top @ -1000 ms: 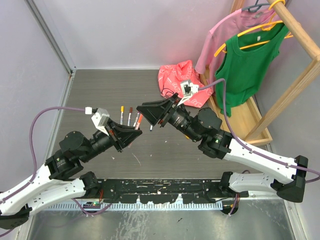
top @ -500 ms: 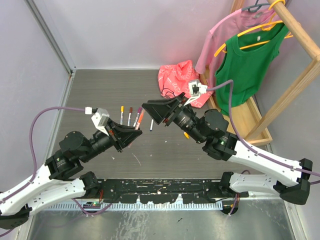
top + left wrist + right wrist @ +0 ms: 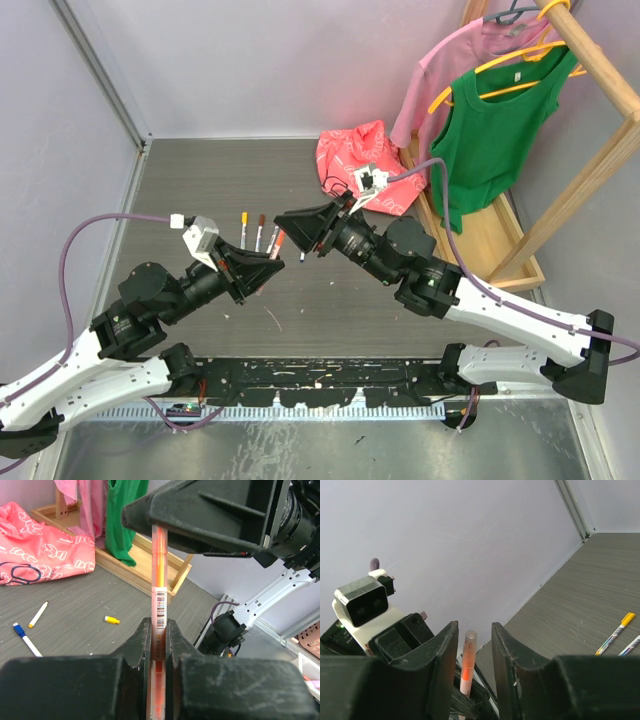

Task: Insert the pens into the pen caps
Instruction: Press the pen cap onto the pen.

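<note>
- Top view: the left gripper [image 3: 270, 262] and the right gripper [image 3: 292, 226] meet tip to tip over the grey wood-grain table [image 3: 200, 180], with the orange pen [image 3: 280, 241] bridging them. At least 2 thin white loose pens [image 3: 245, 228] lie just beyond on the far side, and most of the task looks done.
- Left wrist view: the left gripper [image 3: 158, 632] has its matt black jaws clamped on the orange pen [image 3: 159, 597], a slim translucent orange barrel with a white barcode label. The pen's upper end runs up into the right gripper [image 3: 165, 515]. A seam partway up the barrel may mark a cap, but that cannot be told for sure.
- On the table lie a stubby yellow cap [image 3: 112, 620], unfitted, a yellow-tipped pen [image 3: 38, 614] and a blue-ended pen [image 3: 22, 636].
- Right wrist view: the right gripper [image 3: 474, 645] has its jaws apart, one on each side of the pen's clear, tube-like end [image 3: 468, 660], with a gap showing on both sides. A yellow-ended pen [image 3: 618, 632] lies far right.
</note>
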Controlling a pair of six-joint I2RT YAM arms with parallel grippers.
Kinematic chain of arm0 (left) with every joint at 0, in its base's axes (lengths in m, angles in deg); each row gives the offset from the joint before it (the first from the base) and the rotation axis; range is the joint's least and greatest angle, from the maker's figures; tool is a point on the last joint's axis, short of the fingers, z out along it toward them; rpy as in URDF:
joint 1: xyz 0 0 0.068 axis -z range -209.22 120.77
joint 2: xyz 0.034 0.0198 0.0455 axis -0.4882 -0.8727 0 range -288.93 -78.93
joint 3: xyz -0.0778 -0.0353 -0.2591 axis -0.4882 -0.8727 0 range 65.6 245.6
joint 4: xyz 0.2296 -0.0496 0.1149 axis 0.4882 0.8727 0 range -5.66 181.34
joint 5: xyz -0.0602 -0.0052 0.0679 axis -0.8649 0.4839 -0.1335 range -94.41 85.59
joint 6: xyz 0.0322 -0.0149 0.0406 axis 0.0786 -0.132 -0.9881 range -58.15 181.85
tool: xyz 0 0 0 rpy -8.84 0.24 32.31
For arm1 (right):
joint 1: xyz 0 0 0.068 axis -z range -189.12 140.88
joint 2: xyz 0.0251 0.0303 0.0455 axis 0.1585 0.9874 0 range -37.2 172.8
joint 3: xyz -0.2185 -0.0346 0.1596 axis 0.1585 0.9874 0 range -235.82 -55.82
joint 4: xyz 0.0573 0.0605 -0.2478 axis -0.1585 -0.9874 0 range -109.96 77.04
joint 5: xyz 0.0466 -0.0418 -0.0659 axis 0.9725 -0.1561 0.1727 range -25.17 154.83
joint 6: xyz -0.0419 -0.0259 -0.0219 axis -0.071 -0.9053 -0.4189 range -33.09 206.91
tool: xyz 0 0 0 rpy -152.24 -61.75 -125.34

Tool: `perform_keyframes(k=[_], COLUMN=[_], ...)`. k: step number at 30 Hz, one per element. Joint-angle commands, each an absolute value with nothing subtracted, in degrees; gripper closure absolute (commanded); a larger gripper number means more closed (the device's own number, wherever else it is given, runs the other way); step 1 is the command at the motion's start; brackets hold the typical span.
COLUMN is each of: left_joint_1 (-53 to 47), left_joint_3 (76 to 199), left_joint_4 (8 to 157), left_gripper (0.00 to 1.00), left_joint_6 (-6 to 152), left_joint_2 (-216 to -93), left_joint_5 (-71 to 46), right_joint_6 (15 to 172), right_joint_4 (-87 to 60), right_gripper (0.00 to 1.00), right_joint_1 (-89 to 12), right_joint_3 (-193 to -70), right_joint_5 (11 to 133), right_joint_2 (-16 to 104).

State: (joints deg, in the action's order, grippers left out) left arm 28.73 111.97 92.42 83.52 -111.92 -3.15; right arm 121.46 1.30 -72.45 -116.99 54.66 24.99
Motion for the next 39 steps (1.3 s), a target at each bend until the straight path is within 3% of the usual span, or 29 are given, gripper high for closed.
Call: perform_keyframes(k=[1,11,17,22,39], left_joint_1=[28.59,28.55,28.52,28.54,28.54], left_joint_3=[113.7,114.02,114.86,116.17,123.35], left_joint_4=[88.65,88.59,87.65,85.2,83.59], left_gripper=[1.0,1.0,1.0,1.0,1.0], left_joint_6=[82.99,83.12,83.36,84.6,83.24], left_joint_2=[-111.8,-111.72,-112.11,-112.16,-116.62], left_joint_5=[-3.41,-2.57,-0.46,4.22,7.01], right_joint_6=[122.91,124.67,126.8,126.62,132.68], right_joint_4=[2.43,3.46,4.09,3.63,-0.92], right_gripper=[0.64,0.99,1.0,1.0,1.0], right_joint_1=[-72.67,-72.64,-72.78,-76.62,-99.15], right_joint_3=[-119.18,-117.56,-115.6,-112.13,-103.74], right_joint_5=[57.77,60.49,64.3,60.18,44.52], right_joint_2=[25.29,25.68,26.5,26.13,33.84])
